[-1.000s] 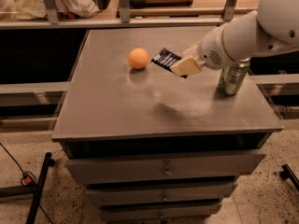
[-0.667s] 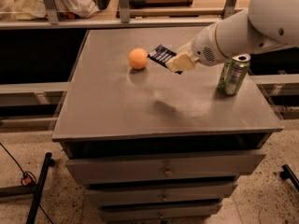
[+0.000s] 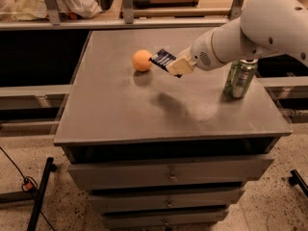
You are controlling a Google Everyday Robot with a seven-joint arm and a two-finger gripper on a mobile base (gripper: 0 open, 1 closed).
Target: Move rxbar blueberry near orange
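The orange sits on the grey cabinet top, left of centre toward the back. My gripper is shut on the rxbar blueberry, a dark navy wrapper with pale print. It holds the bar tilted in the air, just right of the orange. The bar's free end nearly reaches the orange. A shadow lies on the cabinet top below the gripper.
A green drink can stands upright at the right side of the top, under my white arm. A shelf with rails runs behind the cabinet. Drawers face the front. A cable lies on the floor at left.
My gripper has carried the bar leftward, a little closer to the orange.
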